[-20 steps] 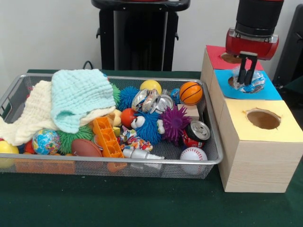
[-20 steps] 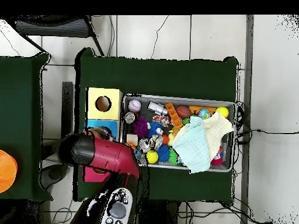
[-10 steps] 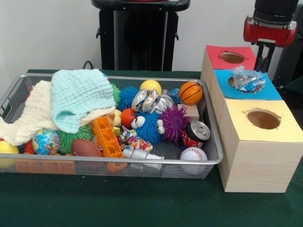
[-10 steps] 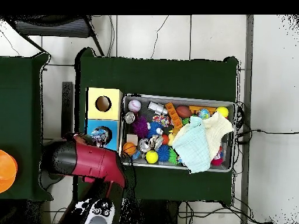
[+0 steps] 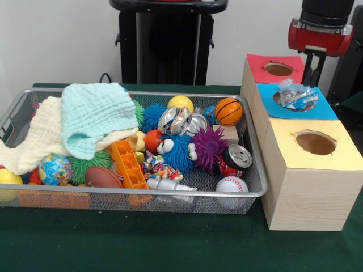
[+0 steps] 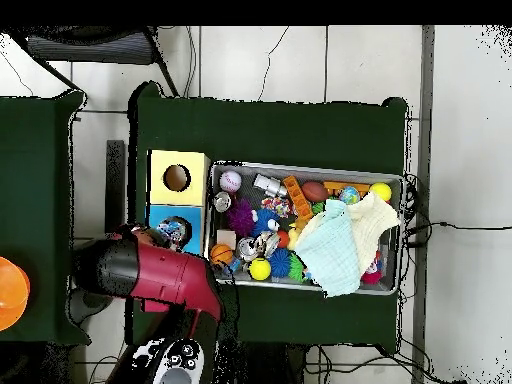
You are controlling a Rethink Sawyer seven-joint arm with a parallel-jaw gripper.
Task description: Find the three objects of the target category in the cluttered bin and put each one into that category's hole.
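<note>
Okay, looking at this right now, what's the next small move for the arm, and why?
Probably a downward nudge on the crumpled plastic bottle: it sits on the blue box's hole rather than inside it, and the gripper hangs empty just behind it, over the blue box.

The surface [image 5: 142,243], covered in dark green cloth, carried a wire mesh bin [image 5: 258,184] crammed with toys and, just beside it, a row of three wooden boxes [image 5: 309,195] topped yellow, blue and red.
</note>
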